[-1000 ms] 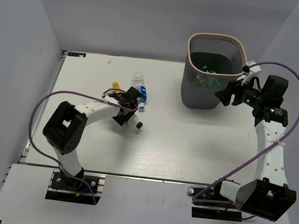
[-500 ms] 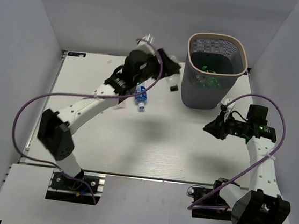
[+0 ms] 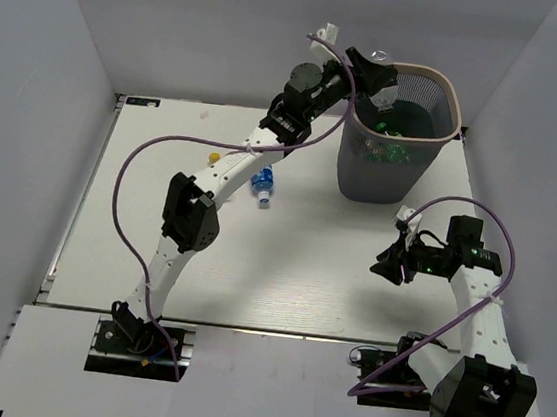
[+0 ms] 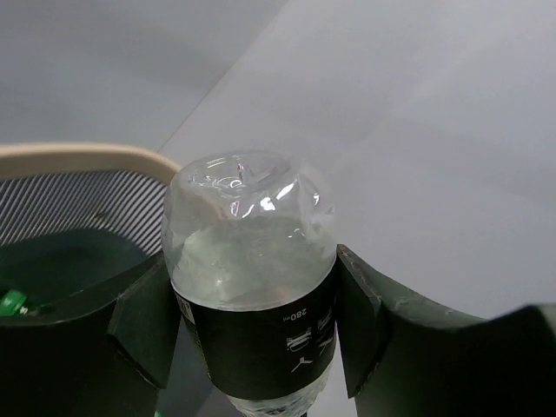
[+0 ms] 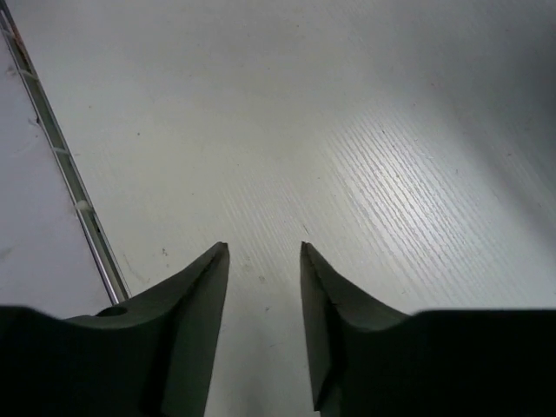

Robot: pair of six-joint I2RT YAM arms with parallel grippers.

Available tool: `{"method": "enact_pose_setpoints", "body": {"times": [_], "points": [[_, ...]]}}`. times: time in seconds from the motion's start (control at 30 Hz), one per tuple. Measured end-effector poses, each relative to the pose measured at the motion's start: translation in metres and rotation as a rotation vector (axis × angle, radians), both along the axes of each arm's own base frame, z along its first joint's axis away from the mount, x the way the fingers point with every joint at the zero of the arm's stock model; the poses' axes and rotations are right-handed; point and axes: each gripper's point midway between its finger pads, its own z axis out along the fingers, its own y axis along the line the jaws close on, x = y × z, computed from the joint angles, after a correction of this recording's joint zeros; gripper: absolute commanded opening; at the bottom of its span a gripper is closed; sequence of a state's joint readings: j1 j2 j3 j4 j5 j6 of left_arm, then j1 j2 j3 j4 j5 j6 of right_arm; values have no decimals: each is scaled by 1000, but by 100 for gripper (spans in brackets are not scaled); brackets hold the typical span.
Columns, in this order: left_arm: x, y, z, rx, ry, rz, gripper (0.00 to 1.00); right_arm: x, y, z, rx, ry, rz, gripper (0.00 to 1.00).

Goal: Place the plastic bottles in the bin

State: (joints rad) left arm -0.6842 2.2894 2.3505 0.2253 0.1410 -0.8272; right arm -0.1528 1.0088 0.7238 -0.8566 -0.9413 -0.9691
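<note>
From above, you see the left end effector point(image 3: 376, 77) over the rim of the bin point(image 3: 382, 180), and 1 blue-labelled bottle point(image 3: 261, 182) lying on the surface point(image 3: 282, 269). At the left wrist, its fingers point(image 4: 143, 321) clamp a clear black-labelled bottle point(image 4: 252, 287). At the right wrist, the right end effector point(image 5: 262, 254) is slightly open above the surface, holding nothing.
</note>
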Motion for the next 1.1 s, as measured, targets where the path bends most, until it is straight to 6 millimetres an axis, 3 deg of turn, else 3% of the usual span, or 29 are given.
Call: {"method": "enact_pose_setpoints", "body": {"times": [0.03,0.13,0.17,0.47,0.6,0.63,0.77,0.87,0.93,0.97,1.0,1.1], "points": [[6,-3,-11,3,19,5,66,0,0,0,0,0,-2,50],[23,-12,-42,9,65,22,87,2,0,1,-1,-7,-12,86],[28,-14,-50,10,73,31,93,2,0,2,-1,-12,-14,90],[34,-5,-38,-26,64,72,97,2,5,0,25,-40,-16,90],[19,12,-25,41,52,102,97,7,19,1,67,16,36,70],[12,20,-23,74,52,119,97,9,25,1,67,33,53,57],[-40,88,5,214,44,236,99,19,58,1,26,56,158,42],[-94,164,21,273,47,370,99,29,90,2,-11,85,207,50],[-132,218,15,300,85,467,99,42,114,4,-37,100,213,54],[-150,242,9,304,110,507,99,50,128,6,-45,113,208,63],[-165,263,3,306,137,544,99,61,140,9,-49,131,191,64],[-200,310,-41,329,271,623,99,107,175,19,-58,138,105,71]]}}
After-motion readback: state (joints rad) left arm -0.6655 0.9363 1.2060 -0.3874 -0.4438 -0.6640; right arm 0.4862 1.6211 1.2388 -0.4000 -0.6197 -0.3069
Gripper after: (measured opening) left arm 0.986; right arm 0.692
